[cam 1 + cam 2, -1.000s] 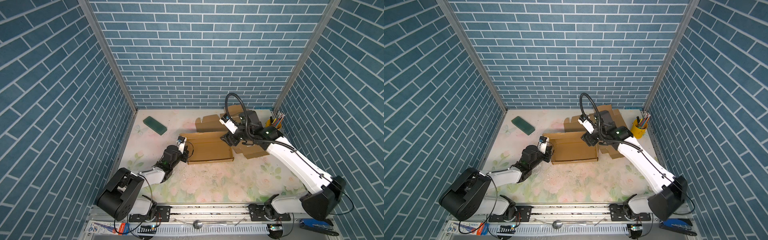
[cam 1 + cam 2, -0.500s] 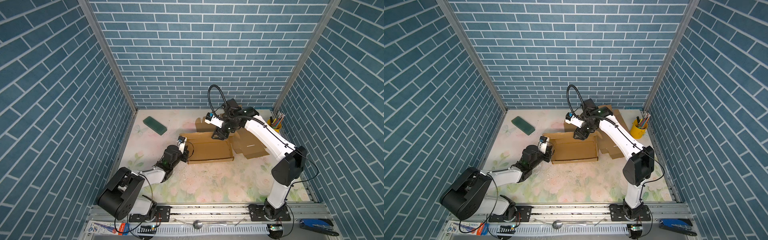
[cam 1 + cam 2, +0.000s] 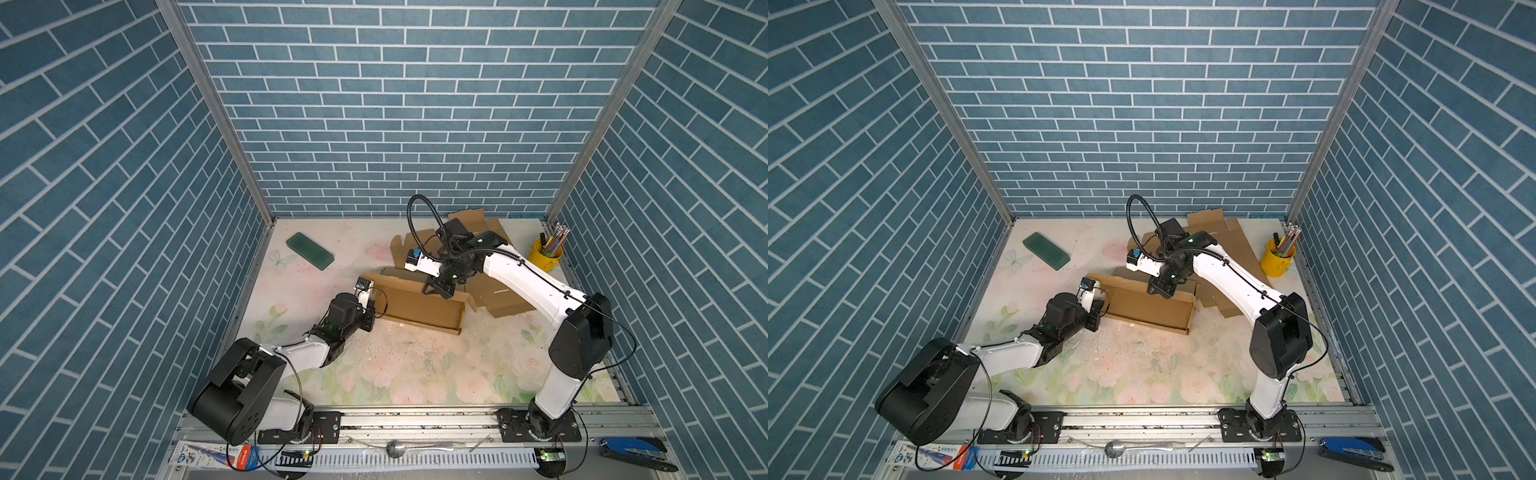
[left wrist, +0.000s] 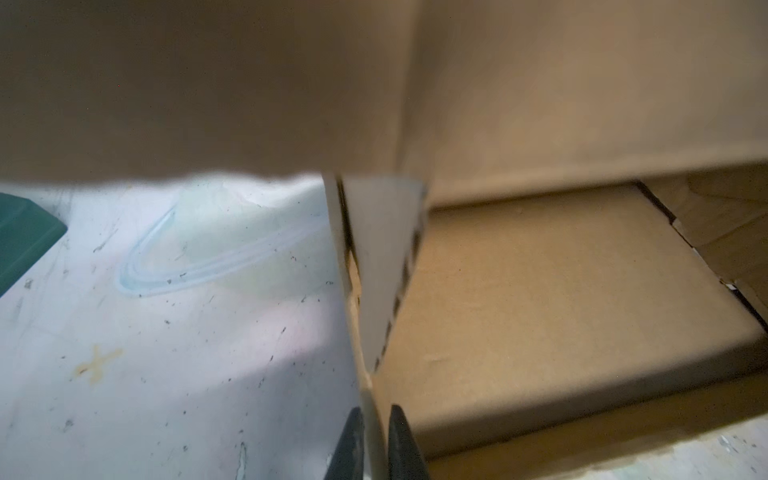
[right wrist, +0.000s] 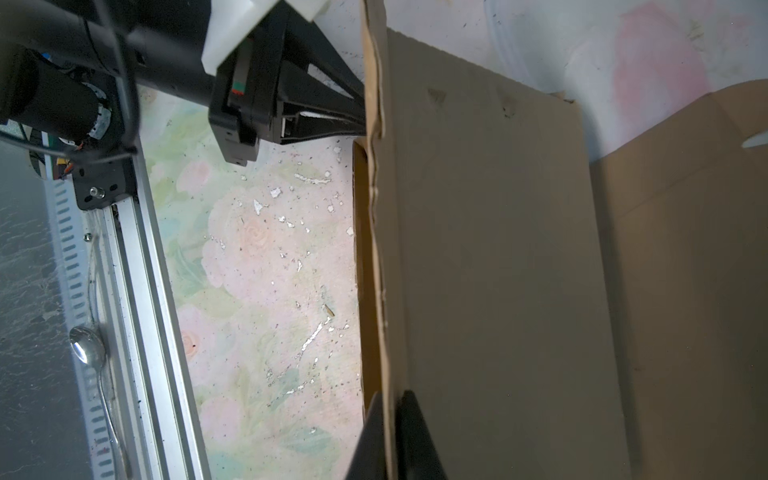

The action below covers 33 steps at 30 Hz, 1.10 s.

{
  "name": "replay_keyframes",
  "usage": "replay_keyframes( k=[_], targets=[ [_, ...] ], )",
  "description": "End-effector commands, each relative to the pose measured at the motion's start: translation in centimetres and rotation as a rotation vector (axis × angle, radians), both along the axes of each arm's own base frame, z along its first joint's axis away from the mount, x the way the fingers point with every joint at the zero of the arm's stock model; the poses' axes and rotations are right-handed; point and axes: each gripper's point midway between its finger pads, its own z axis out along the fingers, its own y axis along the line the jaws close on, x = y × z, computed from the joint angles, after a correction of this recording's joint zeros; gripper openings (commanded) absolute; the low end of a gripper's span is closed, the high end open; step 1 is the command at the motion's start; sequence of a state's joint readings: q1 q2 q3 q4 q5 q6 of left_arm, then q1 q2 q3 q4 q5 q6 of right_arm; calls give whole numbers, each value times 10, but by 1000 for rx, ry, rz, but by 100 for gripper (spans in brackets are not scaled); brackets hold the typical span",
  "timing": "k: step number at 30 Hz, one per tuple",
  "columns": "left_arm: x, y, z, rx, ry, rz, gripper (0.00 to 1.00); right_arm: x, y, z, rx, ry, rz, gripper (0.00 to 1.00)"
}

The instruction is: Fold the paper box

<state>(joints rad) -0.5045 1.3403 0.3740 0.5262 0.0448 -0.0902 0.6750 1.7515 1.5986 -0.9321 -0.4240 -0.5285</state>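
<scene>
The brown paper box (image 3: 415, 305) (image 3: 1148, 305) lies half folded in the middle of the flowered table (image 3: 415, 370). My left gripper (image 3: 371, 309) (image 3: 1099, 312) is at the box's left end. In the left wrist view its two fingers close on a thin cardboard edge (image 4: 376, 419) of the box (image 4: 561, 311). My right gripper (image 3: 436, 289) (image 3: 1159, 289) comes down on the far side's raised wall. In the right wrist view it (image 5: 390, 399) is shut on that upright wall (image 5: 498, 249), and the left gripper (image 5: 359, 114) shows at the wall's other end.
Flat cardboard sheets (image 3: 503, 297) (image 3: 1229, 245) lie behind and to the right of the box. A green block (image 3: 309, 251) (image 3: 1045, 250) lies at the back left. A yellow cup of pens (image 3: 544, 259) (image 3: 1277, 264) stands at the back right. A spoon (image 3: 395, 449) rests on the front rail.
My right arm has swung left from the box's right end, come down on the far wall and shut on it. The left arm has stayed at the box's left end.
</scene>
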Motion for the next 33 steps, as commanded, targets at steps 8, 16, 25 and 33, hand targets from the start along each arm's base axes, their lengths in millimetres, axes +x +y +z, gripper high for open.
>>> replay_keyframes(
  k=[8,16,25,33],
  targets=[
    [-19,44,35,-46,22,232,27,-10,-2,-11,17,-102,2,2],
    [-25,93,86,-22,-16,439,42,-27,3,-44,-19,-142,19,0],
    [-3,46,108,-84,70,213,59,-35,-2,-87,-124,-247,61,1],
    [23,-3,70,-157,250,51,65,-40,5,-105,-121,-264,34,21]
  ],
)
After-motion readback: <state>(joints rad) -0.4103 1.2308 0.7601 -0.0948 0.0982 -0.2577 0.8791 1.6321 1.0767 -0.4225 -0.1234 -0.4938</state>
